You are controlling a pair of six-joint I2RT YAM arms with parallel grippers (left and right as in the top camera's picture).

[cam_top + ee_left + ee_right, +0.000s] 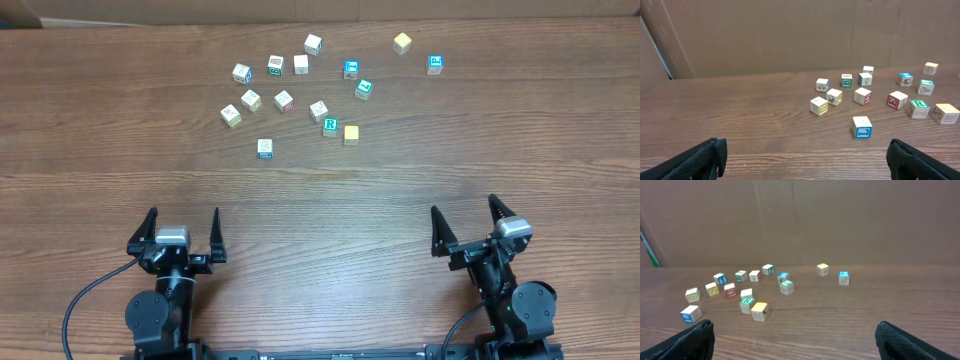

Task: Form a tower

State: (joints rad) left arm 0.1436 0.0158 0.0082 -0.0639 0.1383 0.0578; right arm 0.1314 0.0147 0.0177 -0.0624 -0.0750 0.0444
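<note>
Several small wooden alphabet cubes lie singly on the far half of the wooden table (320,190); no tower shows in any view. A cube with a green R (330,126) on top sits next to a yellow-topped cube (351,133). A blue-edged cube (265,148) lies nearest the arms, also seen in the left wrist view as the closest cube (862,126). My left gripper (184,214) is open over bare wood at the near left, and its fingers (705,157) hold nothing. My right gripper (463,205) is open at the near right, well short of the yellow cube (759,311).
A brown cardboard wall (790,35) stands behind the cubes at the table's far edge. Two outlying cubes, one yellow (402,42) and one blue (435,64), sit at the far right. A black cable (85,300) loops beside the left arm's base.
</note>
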